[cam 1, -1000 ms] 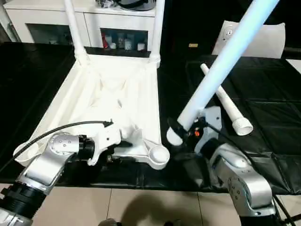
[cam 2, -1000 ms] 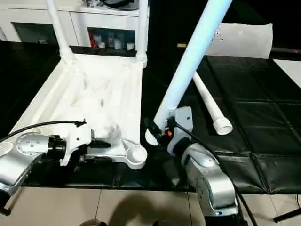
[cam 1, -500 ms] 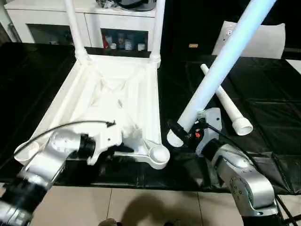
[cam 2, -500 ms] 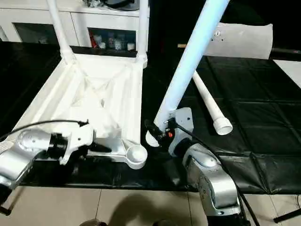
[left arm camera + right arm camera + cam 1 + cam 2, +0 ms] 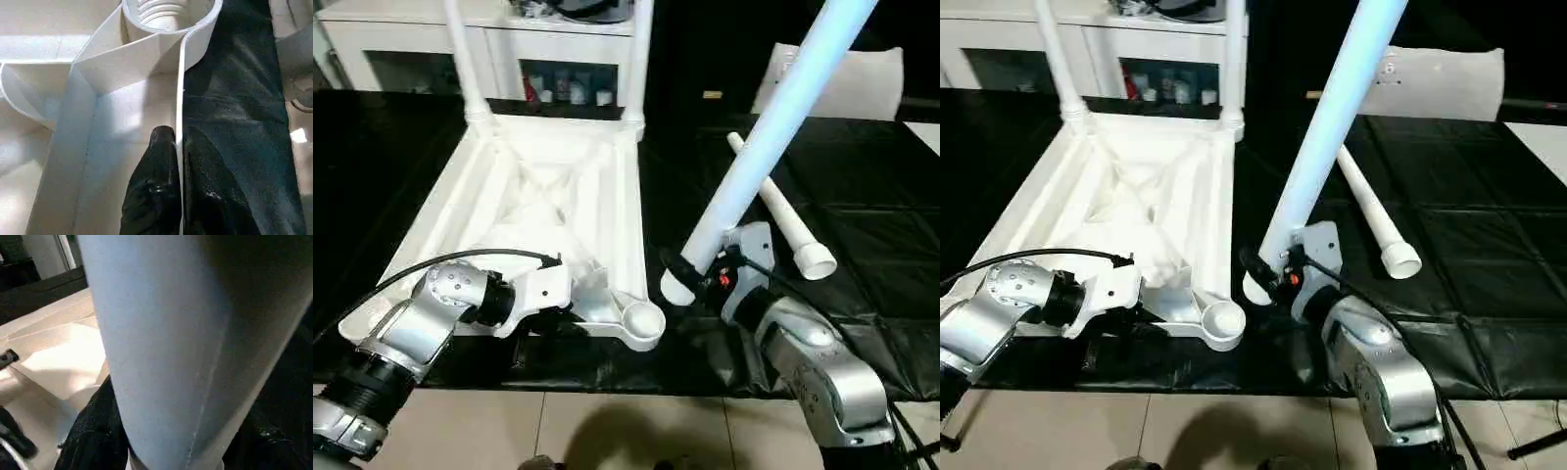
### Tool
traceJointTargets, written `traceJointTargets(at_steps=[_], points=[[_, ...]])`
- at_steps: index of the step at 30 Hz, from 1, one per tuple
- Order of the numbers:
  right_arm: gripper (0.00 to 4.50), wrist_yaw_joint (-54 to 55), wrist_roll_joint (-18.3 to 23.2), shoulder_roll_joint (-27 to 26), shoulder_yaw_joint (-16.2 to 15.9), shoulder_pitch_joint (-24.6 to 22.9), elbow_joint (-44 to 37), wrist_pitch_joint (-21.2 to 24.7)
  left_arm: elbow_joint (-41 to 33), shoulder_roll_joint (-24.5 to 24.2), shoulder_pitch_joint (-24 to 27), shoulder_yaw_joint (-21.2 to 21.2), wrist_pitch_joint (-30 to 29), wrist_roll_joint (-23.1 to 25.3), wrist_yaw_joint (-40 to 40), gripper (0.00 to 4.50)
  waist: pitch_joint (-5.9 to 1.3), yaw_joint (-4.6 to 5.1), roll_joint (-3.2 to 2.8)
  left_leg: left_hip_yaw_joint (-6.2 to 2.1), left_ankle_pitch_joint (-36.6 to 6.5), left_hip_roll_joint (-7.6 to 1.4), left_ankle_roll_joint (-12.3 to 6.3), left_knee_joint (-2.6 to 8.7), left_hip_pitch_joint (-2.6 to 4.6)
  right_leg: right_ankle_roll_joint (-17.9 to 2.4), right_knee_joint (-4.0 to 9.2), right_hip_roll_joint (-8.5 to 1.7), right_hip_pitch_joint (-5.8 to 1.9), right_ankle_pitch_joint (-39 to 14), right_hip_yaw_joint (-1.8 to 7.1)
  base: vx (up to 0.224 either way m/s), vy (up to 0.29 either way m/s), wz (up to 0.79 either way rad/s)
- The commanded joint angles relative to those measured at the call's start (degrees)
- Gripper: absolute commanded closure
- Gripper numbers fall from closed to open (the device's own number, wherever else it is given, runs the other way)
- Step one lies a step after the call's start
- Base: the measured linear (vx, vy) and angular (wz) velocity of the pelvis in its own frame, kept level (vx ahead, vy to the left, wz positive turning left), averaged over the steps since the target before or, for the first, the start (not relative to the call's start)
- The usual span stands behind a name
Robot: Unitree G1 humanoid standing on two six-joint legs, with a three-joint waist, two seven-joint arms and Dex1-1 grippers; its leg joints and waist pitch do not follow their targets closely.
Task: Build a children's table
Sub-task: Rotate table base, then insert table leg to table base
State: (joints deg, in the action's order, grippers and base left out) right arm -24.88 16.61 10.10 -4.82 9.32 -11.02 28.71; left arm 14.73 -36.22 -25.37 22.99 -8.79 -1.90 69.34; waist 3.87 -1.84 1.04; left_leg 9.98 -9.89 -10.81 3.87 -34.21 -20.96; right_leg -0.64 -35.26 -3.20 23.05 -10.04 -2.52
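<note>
The white tabletop lies upside down on the black table, ribs up. Two tube legs stand upright in its far corner sockets. My left gripper is shut on the tabletop's near rim, one finger on each side of the wall, just beside the near-right socket. My right gripper is shut on a third leg, which tilts up to the right; its lower end hangs just right of that socket. A fourth leg lies on the table further right.
A white cabinet with glass doors stands behind the table. A flat white board leans at the back right. A black cable arcs over my left forearm. The table's front edge runs just below both grippers, tiled floor beyond.
My left forearm has swung slightly while its gripper stays on the rim. The held leg and the tabletop stand almost where they were.
</note>
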Motion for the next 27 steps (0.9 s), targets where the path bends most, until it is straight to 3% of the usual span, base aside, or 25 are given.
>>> traceJointTargets(at_steps=[1,3,8,12,15,21,27], points=[[2.59,-0.17,1.2,-0.1,1.0,1.1,0.02,0.32,2.88,1.5,-1.63,-2.95,-2.08,1.7,-7.3,4.5,-3.94,-0.09,-1.0,-0.76,-17.18,-1.77,2.4,4.24,0.93,-9.39,4.57,-3.96,-2.19,-18.4,2.71,0.0,0.0,0.0],[2.59,-0.15,1.42,-0.19,1.12,1.61,0.26,0.49,3.57,3.27,-2.57,-4.41,-3.38,0.73,-9.36,4.5,-3.97,-0.11,-0.66,-0.87,-16.83,-1.7,2.28,4.25,0.64,-8.83,4.66,-4.03,-2.49,-19.4,2.6,0.0,0.0,0.0],[2.59,-0.73,1.54,-0.08,1.06,3.04,1.46,0.43,5.0,6.8,-4.61,-6.49,-6.37,-0.53,-13.25,4.5,-4.08,0.2,-0.55,-0.78,-15.53,-1.45,1.69,3.82,0.58,-8.15,4.93,-4.04,-2.46,-21.14,2.57,0.0,0.0,0.0],[2.59,-1.81,1.98,0.19,0.9,4.23,2.99,1.1,4.5,7.06,-4.25,-5.07,-4.18,-0.74,-10.36,4.5,-4.38,0.17,-0.87,-0.76,-12.6,-1.63,1.01,3.85,0.42,-9.88,4.35,-3.82,-2.63,-14.28,2.57,0.0,0.0,0.0],[2.59,-2.38,1.98,0.48,0.65,4.83,3.85,1.27,4.24,7.07,-3.99,-4.39,-3.28,-0.83,-9.02,4.5,-4.4,0.03,-0.89,-0.64,-12.08,-1.69,0.7,3.82,0.5,-10.85,4.16,-3.84,-2.72,-12.28,2.54,0.0,0.0,0.0],[2.59,-2.81,0.57,0.6,-0.62,9.65,9.82,1.2,5.04,7.13,-4.02,-3.33,-1.07,-1.09,-5.7,4.5,-4.15,-0.35,-0.7,-0.59,-13.8,-1.68,1.31,3.88,0.78,-9.9,4.61,-4.07,-2.41,-17.53,2.56,0.0,0.0,0.0],[2.59,-7.63,0.77,0.49,-2.5,12.17,13.9,-0.7,6.66,7.63,-3.5,-3.14,1.74,-0.2,-6.0,4.5,-4.25,-0.46,-0.4,-0.56,-13.16,-1.78,0.9,3.84,0.59,-10.02,4.4,-4.19,-2.57,-15.97,2.56,0.0,0.0,0.0]])
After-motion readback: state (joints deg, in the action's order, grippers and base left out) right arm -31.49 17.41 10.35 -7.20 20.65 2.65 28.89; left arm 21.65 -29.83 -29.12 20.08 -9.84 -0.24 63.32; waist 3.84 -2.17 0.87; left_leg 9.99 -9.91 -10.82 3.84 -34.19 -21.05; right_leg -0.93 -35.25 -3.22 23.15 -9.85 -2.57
